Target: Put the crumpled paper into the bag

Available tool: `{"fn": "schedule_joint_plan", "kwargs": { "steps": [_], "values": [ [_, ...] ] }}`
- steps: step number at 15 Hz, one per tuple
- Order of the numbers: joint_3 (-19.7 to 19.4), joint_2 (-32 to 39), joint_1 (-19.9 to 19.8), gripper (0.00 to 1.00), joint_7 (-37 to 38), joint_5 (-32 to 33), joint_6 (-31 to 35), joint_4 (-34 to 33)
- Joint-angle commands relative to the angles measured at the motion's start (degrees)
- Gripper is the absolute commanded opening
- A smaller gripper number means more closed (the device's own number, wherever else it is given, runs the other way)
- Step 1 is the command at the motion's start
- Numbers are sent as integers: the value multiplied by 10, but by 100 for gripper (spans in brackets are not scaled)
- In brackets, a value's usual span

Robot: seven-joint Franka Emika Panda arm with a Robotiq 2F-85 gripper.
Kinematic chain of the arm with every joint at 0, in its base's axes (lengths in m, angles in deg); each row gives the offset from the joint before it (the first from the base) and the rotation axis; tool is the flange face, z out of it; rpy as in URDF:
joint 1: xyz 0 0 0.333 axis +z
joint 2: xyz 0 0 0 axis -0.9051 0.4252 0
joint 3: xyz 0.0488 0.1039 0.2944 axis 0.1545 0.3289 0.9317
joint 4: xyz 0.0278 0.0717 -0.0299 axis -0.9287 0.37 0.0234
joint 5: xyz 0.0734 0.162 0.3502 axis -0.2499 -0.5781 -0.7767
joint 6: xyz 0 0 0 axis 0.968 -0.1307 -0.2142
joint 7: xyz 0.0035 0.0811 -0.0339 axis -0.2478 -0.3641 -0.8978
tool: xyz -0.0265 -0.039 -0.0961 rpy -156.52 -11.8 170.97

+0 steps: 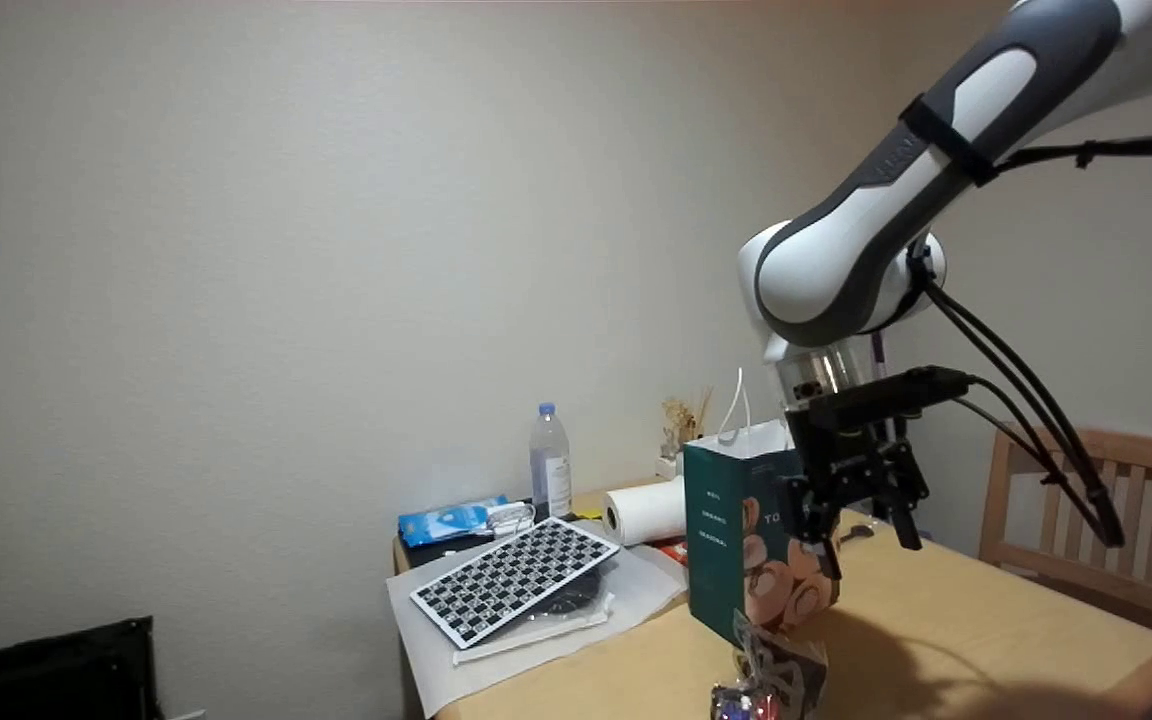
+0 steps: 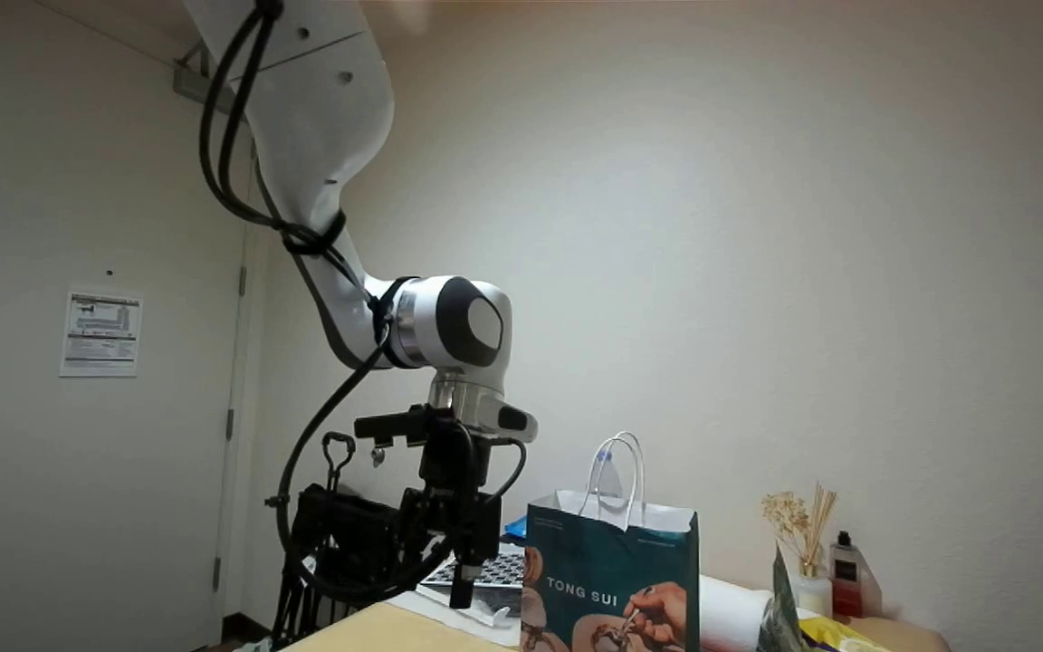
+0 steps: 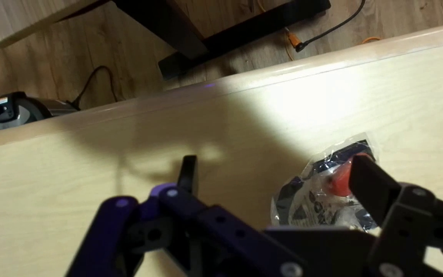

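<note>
The crumpled paper [image 1: 794,672] looks like a crinkled, partly clear wrapper with dark and red parts. It lies on the table in front of the bag and also shows in the wrist view [image 3: 306,200], where the right finger hides part of it. The bag is an upright teal-green paper bag with white handles and tan-orange printed figures; it stands in both exterior views [image 1: 716,540] [image 2: 612,552]. My gripper [image 1: 871,555] is open and empty, pointing down above the table, beside the bag. In the wrist view the fingers [image 3: 274,165] are spread wide, apart from the wrapper.
A black-and-white chequered tray [image 1: 516,580] lies tilted on white sheets. A water bottle [image 1: 550,465], blue packet [image 1: 451,520] and white paper roll [image 1: 644,512] stand near the wall. A reed vase [image 2: 813,593] and dark bottle [image 2: 845,580] are behind. The table edge [image 3: 221,86] crosses the wrist view.
</note>
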Motion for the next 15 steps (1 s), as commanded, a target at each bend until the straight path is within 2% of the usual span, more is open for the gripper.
{"fn": "schedule_joint_plan", "kwargs": {
  "steps": [1,5,8,13,14,15],
  "values": [
    [-8,8,7,100,0,0,-1,-5],
    [-7,23,10,100,19,-10,16,-12],
    [-4,98,18,100,34,-30,31,-45],
    [-19,191,55,100,118,7,76,-92],
    [-19,163,51,100,81,-12,67,-71],
    [-21,178,56,100,85,-11,68,-79]
  ]
}}
